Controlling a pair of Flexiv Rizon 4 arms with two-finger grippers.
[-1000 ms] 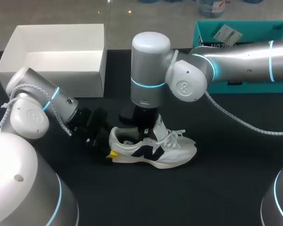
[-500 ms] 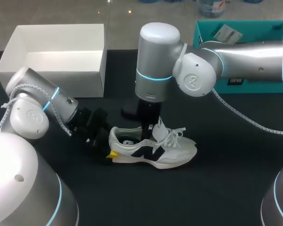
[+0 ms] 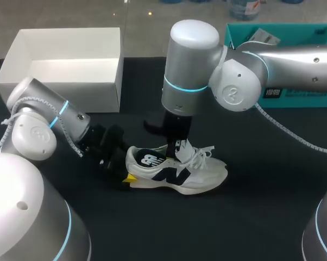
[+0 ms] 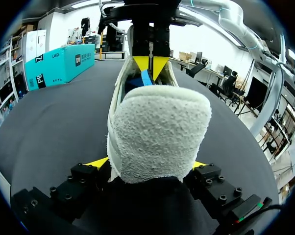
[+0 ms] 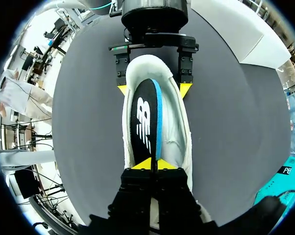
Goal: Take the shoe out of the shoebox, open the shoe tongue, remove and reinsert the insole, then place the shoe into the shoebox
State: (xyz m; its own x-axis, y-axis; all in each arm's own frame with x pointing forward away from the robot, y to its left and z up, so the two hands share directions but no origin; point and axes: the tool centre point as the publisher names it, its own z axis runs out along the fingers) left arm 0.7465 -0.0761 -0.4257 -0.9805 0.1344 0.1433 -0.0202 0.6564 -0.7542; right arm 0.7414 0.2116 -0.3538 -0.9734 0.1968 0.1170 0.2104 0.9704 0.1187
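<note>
Fingers of the left gripper clamp the heel of the shoe from both sides, exactly as a second ago, pinning it on the surface in front of the white shoebox. The insole now shows in the opening, because the right gripper, its fingers pinched shut on the insole's middle, has risen. Removal looks begun but unfinished: the insole's rear apparently sits inside the heel.

Even overhead light, pretty bright; soft glare on the right arm, black table soaks it up, only a faint shadow under the shoe
</note>
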